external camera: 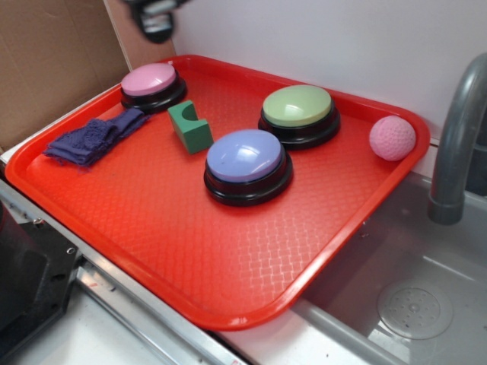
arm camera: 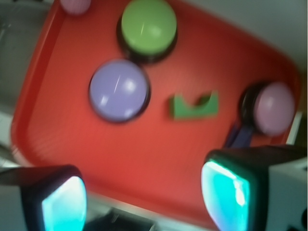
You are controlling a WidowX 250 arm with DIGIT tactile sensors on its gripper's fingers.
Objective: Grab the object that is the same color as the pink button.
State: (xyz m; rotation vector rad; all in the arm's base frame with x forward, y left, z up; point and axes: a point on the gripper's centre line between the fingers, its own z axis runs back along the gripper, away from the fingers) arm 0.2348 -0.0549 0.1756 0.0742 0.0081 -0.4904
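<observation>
A small pink dimpled ball (external camera: 393, 138) rests at the far right corner of the red tray (external camera: 198, 251). In the wrist view the ball (arm camera: 75, 5) shows only partly at the top edge. The pink button (external camera: 150, 84) with a black base sits at the tray's back left; the pink button (arm camera: 273, 108) appears at the right of the wrist view. My gripper (external camera: 156, 19) hangs high above the back left corner, blurred and cut by the frame. Seen from the wrist, the gripper (arm camera: 144, 197) is open, its cyan pads (arm camera: 226, 195) wide apart with nothing between them, over the tray's near edge.
A green button (external camera: 299, 112), a lilac-blue button (external camera: 247, 163), a green notched block (external camera: 189, 127) and a purple cloth (external camera: 95, 136) lie on the tray. A grey tap (external camera: 456, 137) and a sink (external camera: 411, 304) stand at the right. Cardboard (external camera: 46, 61) rises behind on the left.
</observation>
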